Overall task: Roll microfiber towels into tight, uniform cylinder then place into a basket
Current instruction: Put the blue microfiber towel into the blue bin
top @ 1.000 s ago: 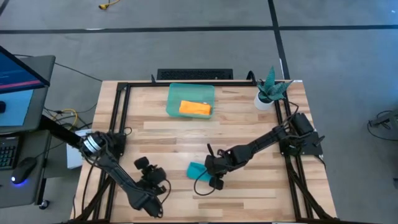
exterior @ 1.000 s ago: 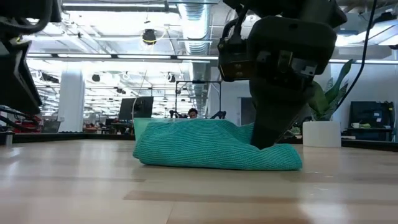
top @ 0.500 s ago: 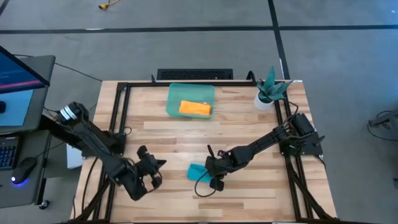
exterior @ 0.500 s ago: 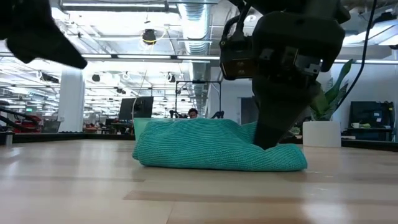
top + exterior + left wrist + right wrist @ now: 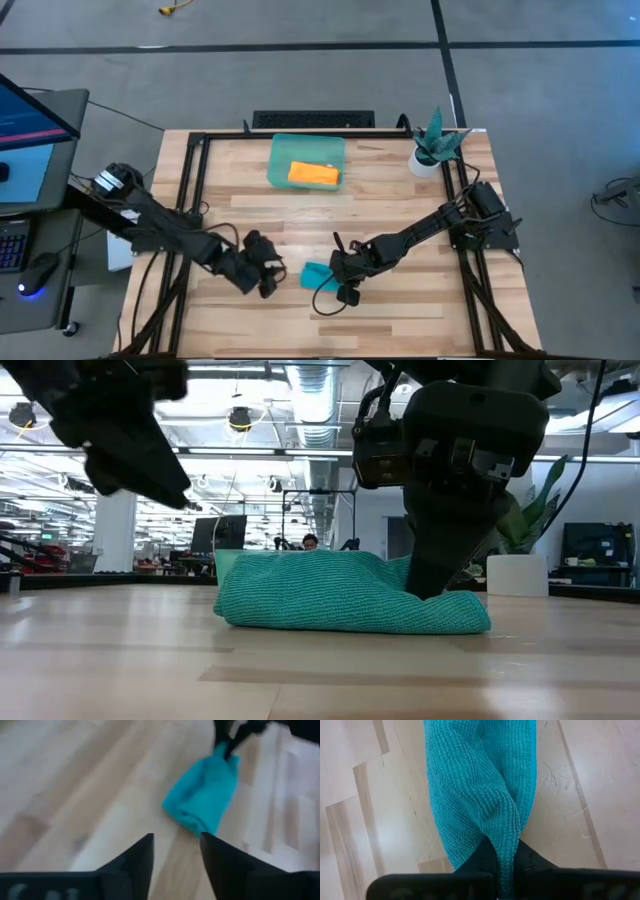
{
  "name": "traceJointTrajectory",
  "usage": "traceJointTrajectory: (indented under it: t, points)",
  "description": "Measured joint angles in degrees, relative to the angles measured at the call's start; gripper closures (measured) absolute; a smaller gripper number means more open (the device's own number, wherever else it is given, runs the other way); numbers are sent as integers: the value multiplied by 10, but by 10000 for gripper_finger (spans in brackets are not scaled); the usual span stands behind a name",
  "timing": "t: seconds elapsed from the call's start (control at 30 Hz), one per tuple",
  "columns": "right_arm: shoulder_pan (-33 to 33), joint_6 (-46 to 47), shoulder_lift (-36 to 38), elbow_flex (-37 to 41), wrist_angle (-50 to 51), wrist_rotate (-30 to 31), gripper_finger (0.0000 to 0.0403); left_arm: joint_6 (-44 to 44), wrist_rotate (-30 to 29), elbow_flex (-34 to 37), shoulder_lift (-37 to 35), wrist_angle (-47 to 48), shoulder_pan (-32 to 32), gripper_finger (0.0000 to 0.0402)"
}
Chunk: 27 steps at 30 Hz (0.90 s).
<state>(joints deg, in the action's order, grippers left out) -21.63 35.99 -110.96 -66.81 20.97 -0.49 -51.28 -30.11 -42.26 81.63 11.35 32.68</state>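
The teal-blue microfiber towel (image 5: 317, 273) lies loosely rolled on the table near its front middle; it also shows in the low view (image 5: 340, 598). My right gripper (image 5: 342, 272) is shut on the towel's right end. My left gripper (image 5: 266, 276) hovers open just left of the towel, above the table and touching nothing; its wrist view shows the towel (image 5: 202, 802) ahead of the fingers. The orange towel (image 5: 314, 174) lies inside the pale-green basket (image 5: 283, 150) at the far middle. My right gripper pinches a raised fold (image 5: 503, 836) at the towel's right end between its two fingers (image 5: 476, 862). The fingers come from above, slanting down from the table's right. The towel rests on the table and rises in a ridge toward the hold.
A small white pot with a green plant (image 5: 432, 148) stands at the far right corner. Black frame rails (image 5: 193, 180) run along the table's left, right and far sides. Bare wood lies between the basket and the teal towel.
My left gripper has swung from the near left part of the table toward the right, up to the teal towel's left end, rising a little and turning about as it went. The towel has kept its place.
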Motion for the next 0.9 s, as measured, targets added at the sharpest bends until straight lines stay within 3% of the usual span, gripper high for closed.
traceJointTrajectory:
  t: [0.27,0.5,0.73,0.9]
  points:
    - [0,0,0,-1,2,0,376,112,146,0,98,-214,-53,188]
    - [0,0,1,-1,5,-2,377,119,139,0,146,-230,-84,184]
    - [1,0,1,-1,8,-3,374,123,217,-1,211,-300,-103,184]
    - [1,-1,1,-1,9,-3,378,135,219,-2,245,-345,-116,184]
